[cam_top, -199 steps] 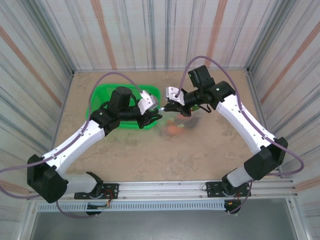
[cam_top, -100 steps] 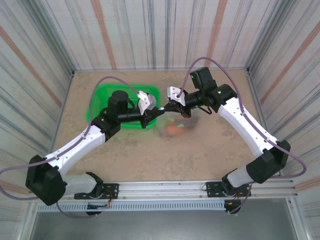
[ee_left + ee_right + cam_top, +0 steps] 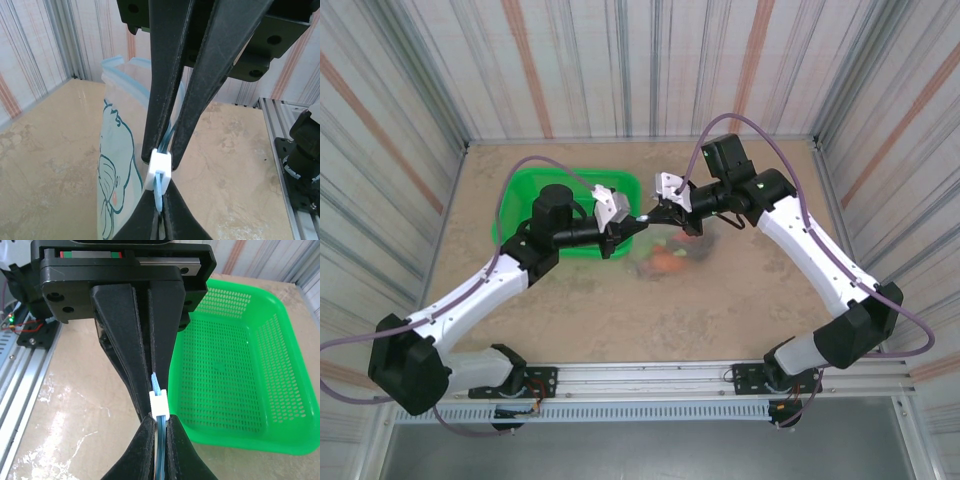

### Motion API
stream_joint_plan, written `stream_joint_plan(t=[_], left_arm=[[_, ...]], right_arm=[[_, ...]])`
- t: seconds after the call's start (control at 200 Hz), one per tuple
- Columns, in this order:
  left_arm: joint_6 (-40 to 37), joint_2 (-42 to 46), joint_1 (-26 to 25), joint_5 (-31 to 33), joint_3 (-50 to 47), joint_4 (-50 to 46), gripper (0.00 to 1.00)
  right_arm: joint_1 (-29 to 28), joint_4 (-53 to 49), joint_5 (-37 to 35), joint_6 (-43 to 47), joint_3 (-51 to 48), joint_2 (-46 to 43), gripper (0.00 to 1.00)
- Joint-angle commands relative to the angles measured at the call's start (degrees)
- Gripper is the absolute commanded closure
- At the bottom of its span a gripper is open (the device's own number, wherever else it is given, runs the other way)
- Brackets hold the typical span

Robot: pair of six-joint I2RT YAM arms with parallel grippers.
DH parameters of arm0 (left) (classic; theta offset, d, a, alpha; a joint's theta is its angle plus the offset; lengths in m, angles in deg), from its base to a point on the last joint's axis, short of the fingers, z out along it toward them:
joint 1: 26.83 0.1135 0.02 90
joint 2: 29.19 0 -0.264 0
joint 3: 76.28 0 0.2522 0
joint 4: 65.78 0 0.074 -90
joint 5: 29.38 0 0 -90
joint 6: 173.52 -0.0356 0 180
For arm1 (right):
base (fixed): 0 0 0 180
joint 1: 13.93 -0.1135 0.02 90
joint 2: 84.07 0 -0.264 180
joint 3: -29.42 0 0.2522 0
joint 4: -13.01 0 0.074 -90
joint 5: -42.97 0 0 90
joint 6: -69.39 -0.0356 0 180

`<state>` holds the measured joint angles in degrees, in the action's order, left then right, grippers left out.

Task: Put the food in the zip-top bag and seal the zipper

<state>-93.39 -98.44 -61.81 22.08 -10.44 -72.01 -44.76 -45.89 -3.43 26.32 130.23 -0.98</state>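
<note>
The zip-top bag (image 3: 650,262) hangs between both grippers above the sandy table, its blue cartoon print (image 3: 114,175) facing left in the left wrist view. Orange and dark food (image 3: 668,257) lies inside it. My left gripper (image 3: 628,224) (image 3: 159,199) is shut on the end of the blue zipper (image 3: 159,192), right below the white slider (image 3: 161,169). My right gripper (image 3: 656,215) (image 3: 160,424) is shut on the zipper (image 3: 160,450) from the other side, its tips against the slider (image 3: 160,403). The two grippers meet tip to tip.
The green mesh basket (image 3: 525,195) (image 3: 280,390) stands at the back left, under the left wrist and close beside the held zipper. Striped walls enclose the table on three sides. A metal rail (image 3: 720,378) runs along the near edge.
My left gripper stood partly open a second ago and has closed on the zipper's end. The left arm shifted slightly left; the right arm barely moved.
</note>
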Motion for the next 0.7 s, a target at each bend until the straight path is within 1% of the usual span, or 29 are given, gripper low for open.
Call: stream_joint_plan(t=[0.0,0.075,0.14,0.371,0.516,0.696], left_arm=[[-1.79,2.24,-0.45,-0.57,-0.69,1.15,1.0],[-2.2,2.33,-0.53,-0.88,-0.7,0.98,1.0],[-2.67,2.48,-0.66,-1.03,-0.73,0.87,1.0],[-3.61,2.84,-0.89,-0.83,-0.92,0.42,1.0],[-4.52,2.82,-1.45,-0.83,-0.66,-0.52,1.0],[-5.29,3.16,-1.76,-0.61,-0.75,-1.46,1.0]], right_arm=[[0.06,-0.23,1.1,-1.51,-0.18,-1.71,0.94],[-0.09,-0.42,0.9,-1.54,-0.03,-1.79,0.93],[-0.26,-0.71,0.71,-1.76,0.14,-2.01,0.87],[-1.58,-3.05,-0.1,-1.16,1.75,-1.39,0.75],[-2.48,-3.28,-1.32,-0.4,1.81,-0.85,0.72],[-2.83,-3.44,-0.8,-0.7,3.05,-0.52,0.73]])
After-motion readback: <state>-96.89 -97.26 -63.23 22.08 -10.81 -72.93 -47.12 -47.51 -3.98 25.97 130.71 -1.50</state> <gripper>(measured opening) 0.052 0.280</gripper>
